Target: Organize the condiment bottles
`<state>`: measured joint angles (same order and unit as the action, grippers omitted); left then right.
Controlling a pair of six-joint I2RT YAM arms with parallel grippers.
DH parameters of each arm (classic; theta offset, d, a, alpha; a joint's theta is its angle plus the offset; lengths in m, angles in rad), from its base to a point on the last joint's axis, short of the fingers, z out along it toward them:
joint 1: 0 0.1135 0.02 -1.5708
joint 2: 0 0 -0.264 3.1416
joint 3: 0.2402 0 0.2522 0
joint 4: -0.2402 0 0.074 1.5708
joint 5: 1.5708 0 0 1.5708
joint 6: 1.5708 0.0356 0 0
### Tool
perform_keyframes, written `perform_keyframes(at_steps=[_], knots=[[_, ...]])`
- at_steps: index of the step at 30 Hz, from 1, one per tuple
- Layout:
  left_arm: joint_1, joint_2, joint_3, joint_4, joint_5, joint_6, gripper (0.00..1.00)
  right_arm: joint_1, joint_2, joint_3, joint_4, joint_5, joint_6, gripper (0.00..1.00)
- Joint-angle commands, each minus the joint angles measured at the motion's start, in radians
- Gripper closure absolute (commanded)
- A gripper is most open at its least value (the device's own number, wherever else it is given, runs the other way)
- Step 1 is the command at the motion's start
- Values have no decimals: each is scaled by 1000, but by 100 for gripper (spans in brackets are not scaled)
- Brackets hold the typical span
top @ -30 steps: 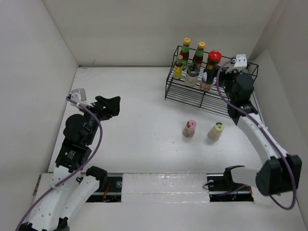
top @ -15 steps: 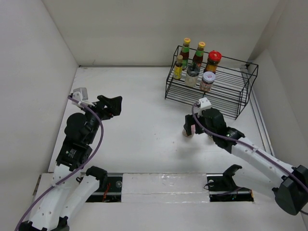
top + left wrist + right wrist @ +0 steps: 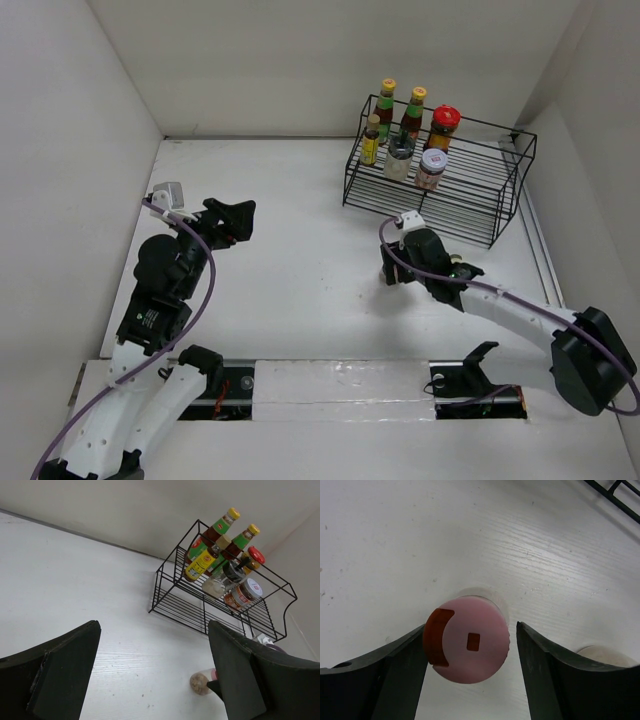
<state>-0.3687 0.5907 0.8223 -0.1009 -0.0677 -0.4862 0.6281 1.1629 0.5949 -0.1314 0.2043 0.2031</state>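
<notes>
While six of the bottles already stand inside the wire rack [image 3: 470, 215], two remain out on the table [image 3: 290, 190] in front of it, so the job looks mostly done but not finished. Along the rack's back stand two tall yellow-capped bottles [image 3: 387, 100] and the red-lidded jar [image 3: 445, 125]; just ahead of them sit the small yellow bottle [image 3: 371, 142], the grinder [image 3: 399, 155] and the white-lidded jar [image 3: 430, 168]. The pink-capped bottle [image 3: 475, 655] stands upright in front of the rack's left half, and the cream bottle [image 3: 607, 656] is just beside it, largely hidden by the arm from above. The right gripper [image 3: 471, 626] straddles the pink cap with its jaws apart – a strip of table shows between the cap and one finger, so it has no grip yet. The left gripper [image 3: 238, 218] hangs well to the left of the rack, jaws wide and empty. Compared with a second earlier, the right arm has left the rack's right end, where it was up beside the red-lidded jar, and has swung down to the pink-capped bottle – while the left arm and both loose bottles sit just where they did.
</notes>
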Motion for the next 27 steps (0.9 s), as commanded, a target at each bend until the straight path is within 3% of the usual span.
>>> perform_keyframes(at_steps=[1, 4, 14, 21, 27], knots=[[5, -11, 1, 50, 16, 14, 15, 7, 4, 46, 104, 64, -25, 27], [5, -22, 1, 50, 16, 14, 15, 25, 5, 71, 93, 111, -34, 43], [5, -9, 1, 50, 26, 14, 15, 3, -239, 227, 13, 254, -111, 49], [5, -22, 1, 50, 40, 14, 15, -237, -239, 371, 41, 233, -171, 49], [5, -31, -8, 50, 29, 14, 15, -471, -96, 477, 92, 78, -171, 49]])
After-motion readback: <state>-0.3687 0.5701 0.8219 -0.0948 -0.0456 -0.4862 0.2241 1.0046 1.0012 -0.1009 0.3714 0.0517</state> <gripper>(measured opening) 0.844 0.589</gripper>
